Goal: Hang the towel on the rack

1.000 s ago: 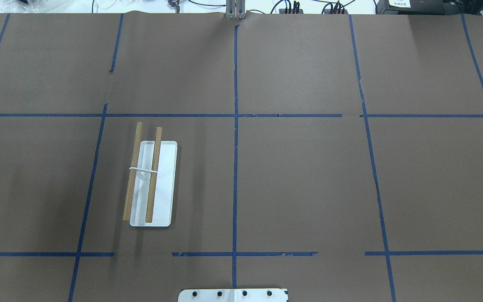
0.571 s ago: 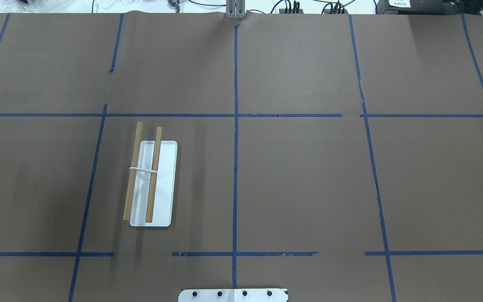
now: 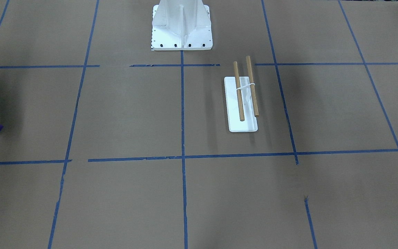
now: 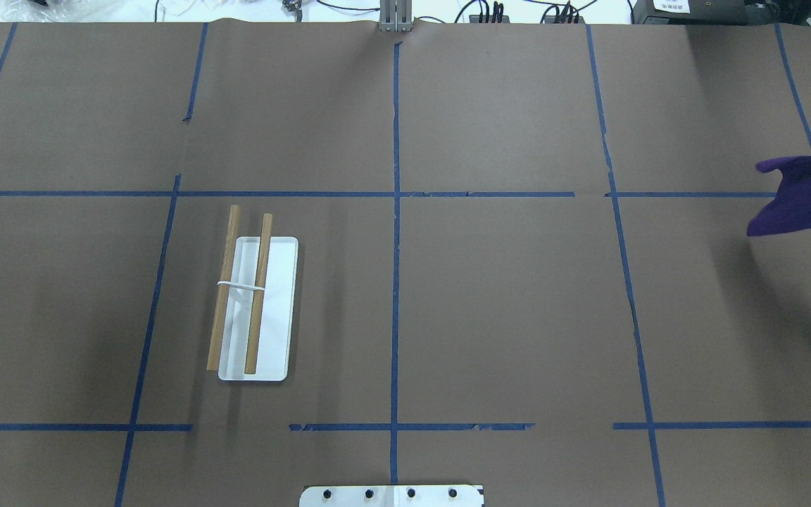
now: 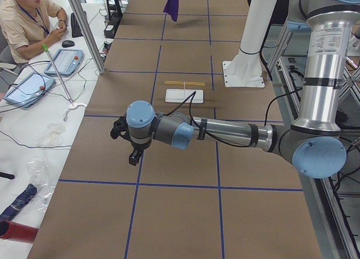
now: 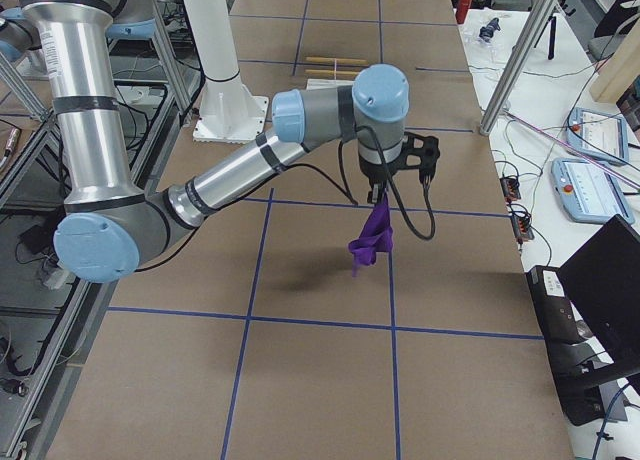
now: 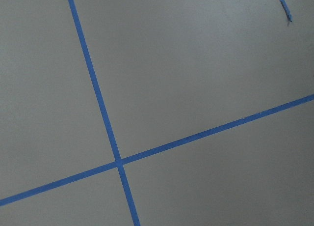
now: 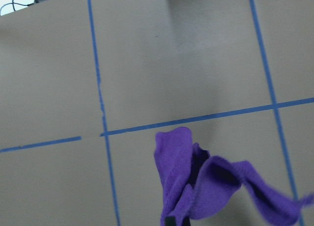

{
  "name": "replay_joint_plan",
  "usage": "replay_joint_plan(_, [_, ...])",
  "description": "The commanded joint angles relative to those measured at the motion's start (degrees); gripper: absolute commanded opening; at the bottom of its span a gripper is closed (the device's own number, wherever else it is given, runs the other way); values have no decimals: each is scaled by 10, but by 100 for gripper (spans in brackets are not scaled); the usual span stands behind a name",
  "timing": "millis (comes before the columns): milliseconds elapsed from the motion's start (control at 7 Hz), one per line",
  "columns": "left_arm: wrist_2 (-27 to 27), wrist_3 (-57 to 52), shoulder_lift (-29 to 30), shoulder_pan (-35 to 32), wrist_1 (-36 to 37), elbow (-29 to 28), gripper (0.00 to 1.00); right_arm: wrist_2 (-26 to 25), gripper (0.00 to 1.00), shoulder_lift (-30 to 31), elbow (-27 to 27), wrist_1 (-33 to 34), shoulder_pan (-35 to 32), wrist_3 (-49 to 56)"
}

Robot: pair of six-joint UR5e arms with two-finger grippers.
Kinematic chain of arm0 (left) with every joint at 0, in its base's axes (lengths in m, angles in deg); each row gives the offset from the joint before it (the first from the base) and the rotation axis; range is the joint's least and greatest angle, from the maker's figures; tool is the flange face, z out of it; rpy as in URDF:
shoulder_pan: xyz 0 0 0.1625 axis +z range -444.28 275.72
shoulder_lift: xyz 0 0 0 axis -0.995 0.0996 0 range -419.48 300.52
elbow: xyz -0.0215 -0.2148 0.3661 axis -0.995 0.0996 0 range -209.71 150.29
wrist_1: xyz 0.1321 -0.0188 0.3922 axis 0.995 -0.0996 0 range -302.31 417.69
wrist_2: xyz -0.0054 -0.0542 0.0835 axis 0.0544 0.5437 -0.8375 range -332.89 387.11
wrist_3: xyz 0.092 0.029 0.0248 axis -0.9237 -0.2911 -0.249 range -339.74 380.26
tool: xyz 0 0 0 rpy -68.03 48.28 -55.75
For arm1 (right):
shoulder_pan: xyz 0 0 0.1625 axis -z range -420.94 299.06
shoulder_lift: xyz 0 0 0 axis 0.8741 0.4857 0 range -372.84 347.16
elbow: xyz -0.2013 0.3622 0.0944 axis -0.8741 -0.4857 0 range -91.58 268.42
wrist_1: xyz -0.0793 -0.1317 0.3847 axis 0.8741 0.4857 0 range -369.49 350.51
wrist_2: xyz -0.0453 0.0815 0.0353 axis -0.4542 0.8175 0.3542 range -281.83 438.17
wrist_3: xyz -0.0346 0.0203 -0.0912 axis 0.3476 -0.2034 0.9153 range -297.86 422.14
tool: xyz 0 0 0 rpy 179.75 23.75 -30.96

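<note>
The left arm (image 5: 225,132) and right arm (image 6: 230,170) are silver tubes with grey joints and light blue caps. A thin black cable (image 6: 432,230) loops at the wrist. The left gripper (image 5: 134,157) and right gripper (image 6: 379,196) are black.

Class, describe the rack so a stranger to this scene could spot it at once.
On the blue-taped brown table, look in the robot's left half, near the white pedestal. The rack is a flat white base carrying two parallel wooden rods, unlike the bolted pedestal.
</note>
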Motion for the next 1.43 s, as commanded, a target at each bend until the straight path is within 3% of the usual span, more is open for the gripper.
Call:
replay_joint_plan(0, [0, 13, 2, 0, -35, 0, 100, 9, 0, -92, 26, -42, 99, -258])
replay_joint_plan(286, [-1, 231, 11, 23, -144, -3, 100, 2, 0, -151, 23, -132, 217, -472])
replay_joint_plan(429, [-2, 360, 30, 80, -198, -3, 100, -14, 0, -178, 20, -173, 263, -558])
replay_joint_plan(714, [-1, 549, 43, 151, -323, 1, 100, -100, 0, -219, 15, -254, 362, -697])
replay_joint_plan(857, [-3, 707, 81, 199, -379, 8, 100, -153, 0, -243, 13, -282, 408, -756])
replay_joint_plan(1000, [-4, 882, 150, 233, -385, 13, 100, -210, 0, -273, -8, -302, 458, -785])
replay_joint_plan(1143, [-17, 976, 195, 285, -384, 18, 100, -243, 0, -291, -19, -303, 483, -788])
replay_joint_plan(1286, [-60, 1059, 226, 322, -384, 30, 100, -245, 0, -306, -29, -308, 488, -787])
